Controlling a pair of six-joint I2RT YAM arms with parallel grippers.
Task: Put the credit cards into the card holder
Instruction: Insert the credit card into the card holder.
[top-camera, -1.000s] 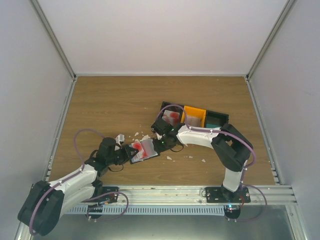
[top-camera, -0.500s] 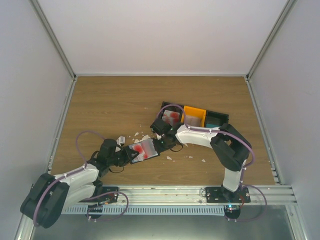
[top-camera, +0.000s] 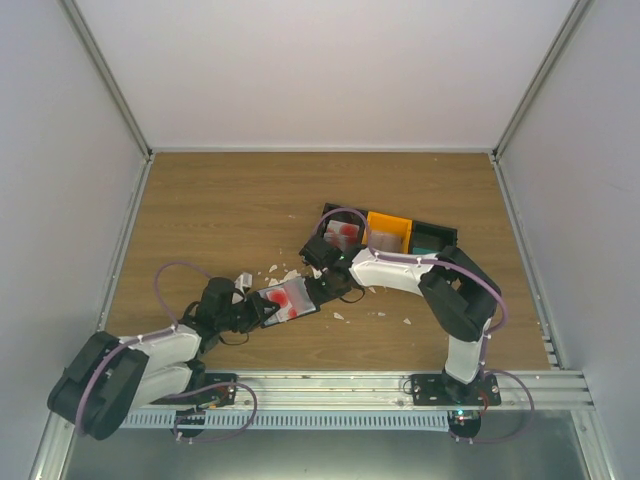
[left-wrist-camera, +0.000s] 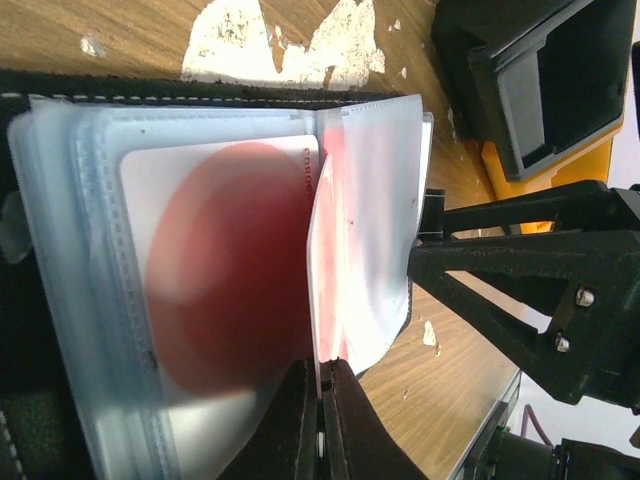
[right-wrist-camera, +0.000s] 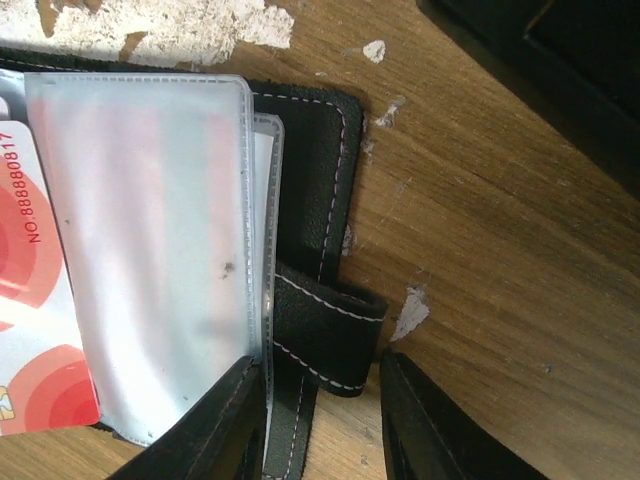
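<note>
The holder (right-wrist-camera: 310, 150) lies open on the counter (right-wrist-camera: 480, 250) between the two end effectors, its clear sleeves fanned out. The left end effector (left-wrist-camera: 320, 425) is pinched almost shut on a thin upright edge straight ahead of its tips. That edge looks like a sleeve (left-wrist-camera: 375, 230), though it could be a card's edge. A red-and-white card (right-wrist-camera: 35, 290) lies flat just left of that edge, at least partly under the plastic.

The right end effector (right-wrist-camera: 320, 362) is open and empty, its fingers on either side of the tab (right-wrist-camera: 325, 330). I cannot tell whether they touch it.

The card should be light, stiff and slick, so it is best held by a short edge and slid in flat. The sleeves are floppy and will likely buckle if pushed. The soft holder may skid, so the tab side ahead of the right end effector looks like the place to pin it.
</note>
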